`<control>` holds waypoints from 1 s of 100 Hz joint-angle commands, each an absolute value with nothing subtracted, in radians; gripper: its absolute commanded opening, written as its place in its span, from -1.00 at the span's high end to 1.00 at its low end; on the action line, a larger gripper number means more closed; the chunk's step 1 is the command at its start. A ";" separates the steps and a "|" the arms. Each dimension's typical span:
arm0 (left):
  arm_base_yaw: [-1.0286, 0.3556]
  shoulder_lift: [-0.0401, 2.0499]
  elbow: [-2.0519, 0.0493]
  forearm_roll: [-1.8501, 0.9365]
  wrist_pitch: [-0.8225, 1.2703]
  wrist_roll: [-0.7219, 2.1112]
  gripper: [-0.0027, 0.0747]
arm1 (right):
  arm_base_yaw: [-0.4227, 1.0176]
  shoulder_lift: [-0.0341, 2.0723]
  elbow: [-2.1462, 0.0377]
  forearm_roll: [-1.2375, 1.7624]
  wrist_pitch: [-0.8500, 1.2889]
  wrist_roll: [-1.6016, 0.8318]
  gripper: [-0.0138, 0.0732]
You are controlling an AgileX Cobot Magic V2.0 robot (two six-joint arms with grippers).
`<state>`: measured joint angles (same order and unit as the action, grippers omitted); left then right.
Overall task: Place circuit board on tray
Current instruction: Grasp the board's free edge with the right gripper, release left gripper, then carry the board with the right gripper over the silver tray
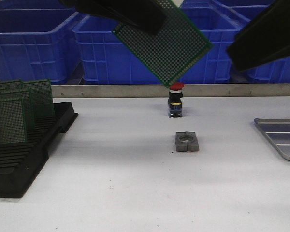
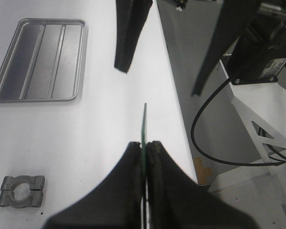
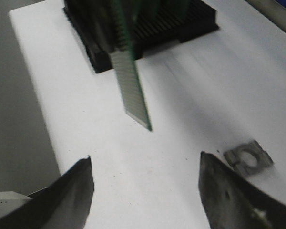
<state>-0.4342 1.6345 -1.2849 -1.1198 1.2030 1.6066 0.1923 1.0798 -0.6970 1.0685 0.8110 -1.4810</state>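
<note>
The left gripper (image 2: 144, 157) is clamped on one edge of the green perforated circuit board (image 1: 163, 44), holding it tilted high over the middle of the white bench (image 1: 135, 193) — likely for a handover, since the right gripper (image 3: 145, 191) faces it with jaws spread wide and empty. The shallow silver-grey metal tray (image 1: 282, 135) lies at the bench's right edge. Below sit a grey metal clamp block (image 1: 186, 142) and a red-capped push button (image 1: 176, 100) — neither blocks the way to the tray. A black slotted rack (image 1: 24, 159) of boards stands at the left edge.
</note>
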 commanded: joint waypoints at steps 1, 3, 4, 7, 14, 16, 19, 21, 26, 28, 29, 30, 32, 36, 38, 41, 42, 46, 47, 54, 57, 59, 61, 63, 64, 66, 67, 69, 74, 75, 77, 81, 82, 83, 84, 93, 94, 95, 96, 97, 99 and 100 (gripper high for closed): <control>-0.443 1.601 -1.316 -1.199 1.278 1.601 0.98 | 0.247 1.104 -0.733 1.179 0.762 -1.575 -0.46; -0.443 1.601 -1.316 -1.199 1.278 1.601 0.98 | 0.257 1.113 -0.733 1.191 0.754 -1.577 -0.46; -0.443 1.601 -1.316 -1.199 1.278 1.601 0.98 | 0.261 1.115 -0.733 1.195 0.751 -1.579 -0.46; -0.443 1.601 -1.316 -1.199 1.278 1.601 0.98 | 0.274 1.127 -0.733 1.213 0.739 -1.579 -0.46; -0.443 1.601 -1.316 -1.199 1.278 1.601 0.98 | 0.301 1.154 -0.733 1.244 0.722 -1.582 -0.45; -0.443 1.601 -1.316 -1.199 1.278 1.601 0.98 | 0.308 1.162 -0.733 1.250 0.718 -1.582 -0.44; -0.443 1.601 -1.316 -1.199 1.278 1.601 0.98 | 0.315 1.170 -0.733 1.259 0.715 -1.582 -0.42; -0.443 1.601 -1.316 -1.199 1.278 1.601 0.98 | 0.318 1.176 -0.733 1.265 0.712 -1.582 -0.40; -0.443 1.601 -1.316 -1.199 1.278 1.601 0.98 | 0.320 1.185 -0.733 1.274 0.711 -1.582 -0.28; -0.443 1.601 -1.316 -1.199 1.278 1.601 0.98 | 0.320 1.189 -0.733 1.278 0.709 -1.582 -0.25; -0.443 1.601 -1.316 -1.199 1.278 1.601 0.98 | 0.320 1.190 -0.733 1.279 0.709 -1.582 -0.20; -0.443 1.601 -1.316 -1.199 1.278 1.601 0.98 | 0.320 1.191 -0.733 1.282 0.709 -1.582 -0.16; -0.443 1.601 -1.316 -1.199 1.278 1.601 0.98 | 0.320 1.192 -0.733 1.284 0.709 -1.582 -0.09; -0.443 1.601 -1.316 -1.199 1.278 1.601 0.98 | 0.320 1.194 -0.733 1.291 0.706 -1.582 0.04; -0.443 1.601 -1.316 -1.199 1.278 1.601 0.98 | 0.320 1.194 -0.733 1.296 0.706 -1.582 0.11; -0.443 1.601 -1.316 -1.199 1.278 1.601 0.98 | 0.320 1.194 -0.733 1.299 0.706 -1.582 0.21; -0.443 1.601 -1.316 -1.199 1.278 1.601 0.98 | 0.320 1.194 -0.733 1.300 0.706 -1.582 0.23; -0.443 1.601 -1.316 -1.199 1.278 1.601 0.98 | 0.320 1.194 -0.733 1.304 0.706 -1.582 0.37; -0.443 1.601 -1.316 -1.199 1.278 1.601 0.98 | 0.320 1.194 -0.733 1.304 0.706 -1.582 0.41; -0.443 1.601 -1.316 -1.199 1.278 1.601 0.98 | 0.320 1.194 -0.733 1.307 0.706 -1.582 0.58; -0.443 1.601 -1.316 -1.199 1.278 1.601 0.98 | 0.320 1.194 -0.733 1.308 0.706 -1.582 0.62; -0.443 1.601 -1.316 -1.199 1.278 1.601 0.98 | 0.320 1.194 -0.733 1.308 0.706 -1.582 0.65; -0.443 1.601 -1.316 -1.199 1.278 1.601 0.98 | 0.320 1.194 -0.733 1.308 0.706 -1.582 0.68; -0.443 1.601 -1.316 -1.199 1.278 1.601 0.98 | 0.320 1.194 -0.733 1.309 0.706 -1.582 0.69; -0.443 1.601 -1.316 -1.199 1.278 1.601 0.98 | 0.320 1.194 -0.733 1.309 0.706 -1.582 0.70; -0.443 1.601 -1.316 -1.199 1.278 1.601 0.98 | 0.320 1.194 -0.733 1.309 0.706 -1.582 0.71; -0.443 1.601 -1.316 -1.199 1.278 1.601 0.98 | 0.320 1.194 -0.733 1.309 0.706 -1.582 0.71; -0.443 1.601 -1.316 -1.199 1.276 1.601 0.98 | 0.320 1.194 -0.733 1.310 0.706 -1.582 0.72; -0.443 1.601 -1.316 -1.199 1.274 1.601 0.98 | 0.320 1.194 -0.733 1.311 0.706 -1.582 0.72; -0.443 1.601 -1.316 -1.199 1.274 1.601 0.98 | 0.320 1.194 -0.733 1.311 0.706 -1.582 0.72; -0.443 1.601 -1.316 -1.199 1.274 1.601 0.98 | 0.320 1.194 -0.733 1.311 0.706 -1.582 0.72; -0.443 1.601 -1.316 -1.199 1.274 1.601 0.97 | 0.320 1.194 -0.733 1.311 0.706 -1.582 0.72; -0.443 1.601 -1.316 -1.199 1.274 1.601 0.96 | 0.320 1.194 -0.733 1.311 0.706 -1.582 0.72; -0.443 1.601 -1.316 -1.199 1.274 1.601 0.95 | 0.320 1.194 -0.733 1.312 0.706 -1.582 0.72; -0.443 1.601 -1.316 -1.199 1.274 1.601 0.94 | 0.320 1.194 -0.733 1.312 0.706 -1.582 0.72; -0.443 1.601 -1.316 -1.199 1.274 1.601 0.68 | 0.320 1.194 -0.733 1.312 0.706 -1.582 0.72; -0.443 1.601 -1.316 -1.199 1.274 1.601 0.65 | 0.320 1.194 -0.733 1.312 0.706 -1.582 0.72; -0.443 1.601 -1.316 -1.199 1.274 1.601 0.59 | 0.320 1.194 -0.733 1.312 0.706 -1.582 0.72; -0.443 1.601 -1.316 -1.199 1.274 1.601 0.56 | 0.320 1.194 -0.733 1.312 0.706 -1.582 0.73; -0.443 1.601 -1.316 -1.199 1.274 1.601 0.49 | 0.320 1.194 -0.733 1.312 0.707 -1.582 0.73; -0.443 1.601 -1.316 -1.199 1.274 1.601 0.42 | 0.320 1.194 -0.733 1.312 0.708 -1.581 0.75; -0.443 1.601 -1.316 -1.199 1.274 1.601 0.35 | 0.320 1.194 -0.733 1.312 0.708 -1.581 0.76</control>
<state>-0.4342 1.6345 -1.2865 -1.1198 1.2061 1.6154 0.3212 1.2099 -0.6970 1.2494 0.7051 -1.5753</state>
